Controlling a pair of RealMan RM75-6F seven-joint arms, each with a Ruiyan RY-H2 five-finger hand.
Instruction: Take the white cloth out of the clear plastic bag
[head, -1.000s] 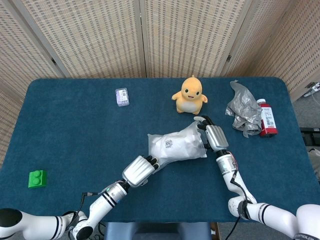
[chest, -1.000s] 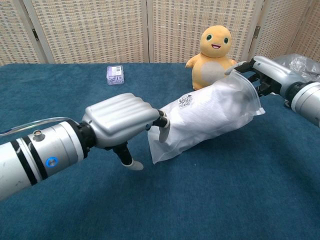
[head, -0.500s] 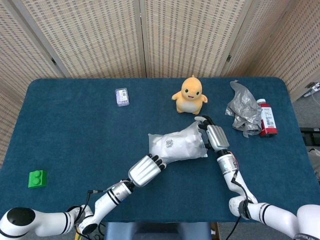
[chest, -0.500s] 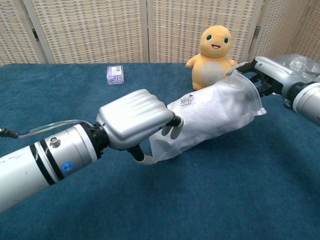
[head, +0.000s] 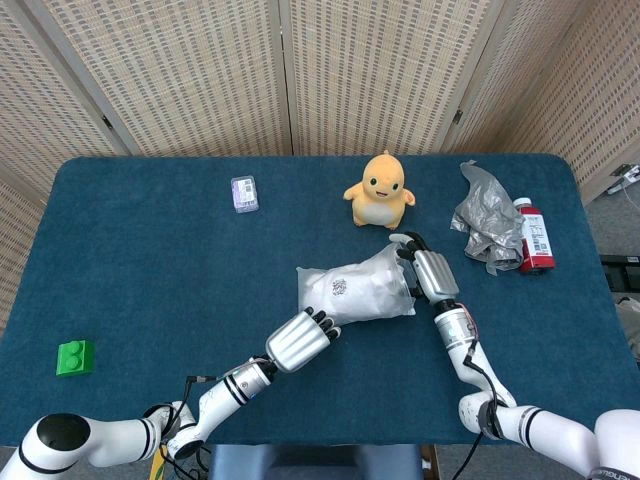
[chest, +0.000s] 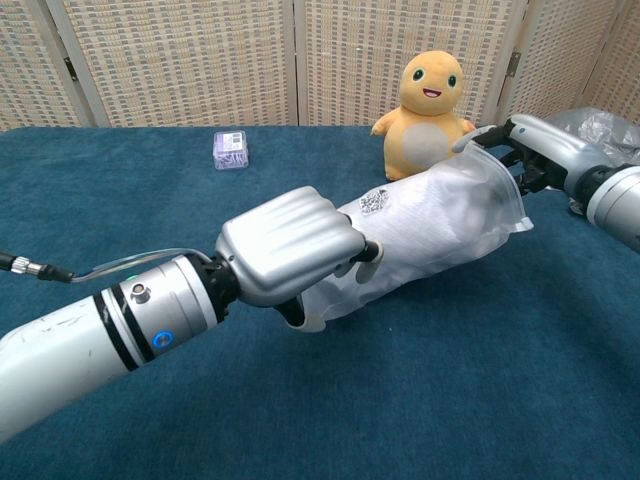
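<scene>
— Where is the white cloth?

— Inside the clear plastic bag, which lies mid-table on the dark blue felt tabletop, just in front of the yellow plush duck toy.

— Your hands?

— My right hand pinches the bag's far end. My left hand sits against the near end, fingers curled at the edge; whether it grips the plastic, I cannot tell.

— Anything else?

— A crumpled grey bag touching a red bottle, a small lilac box, a green toy brick.

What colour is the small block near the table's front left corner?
Green block, clearest in the head view.
</scene>
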